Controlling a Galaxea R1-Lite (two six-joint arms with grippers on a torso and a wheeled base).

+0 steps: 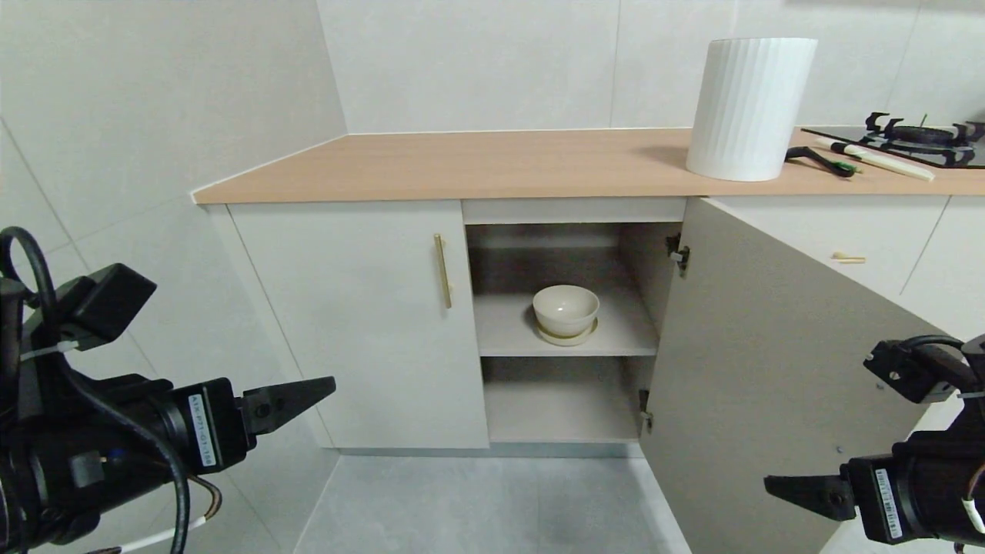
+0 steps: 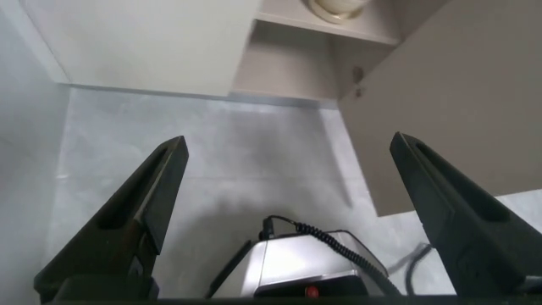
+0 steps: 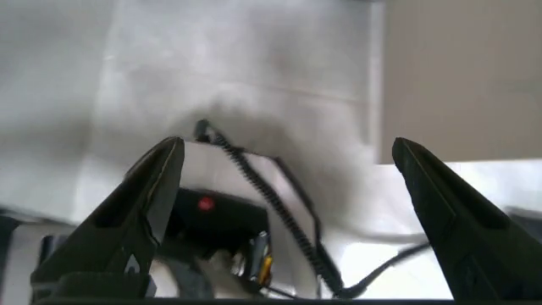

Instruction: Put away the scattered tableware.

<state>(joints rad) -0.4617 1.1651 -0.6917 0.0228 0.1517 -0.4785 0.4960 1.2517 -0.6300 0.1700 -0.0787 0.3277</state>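
smooth round bowl (image 1: 565, 309), ribbed white cylinder (image 1: 750, 108)

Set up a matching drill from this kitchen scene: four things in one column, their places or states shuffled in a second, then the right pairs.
Things:
1. bowl
2. white ribbed container
3. right cabinet door
4. left cabinet door

Places or states:
A. swung open
B. on the upper shelf inside the cabinet
C. shut
D. standing on the countertop

Pairs: 1-B, 2-D, 3-A, 4-C.
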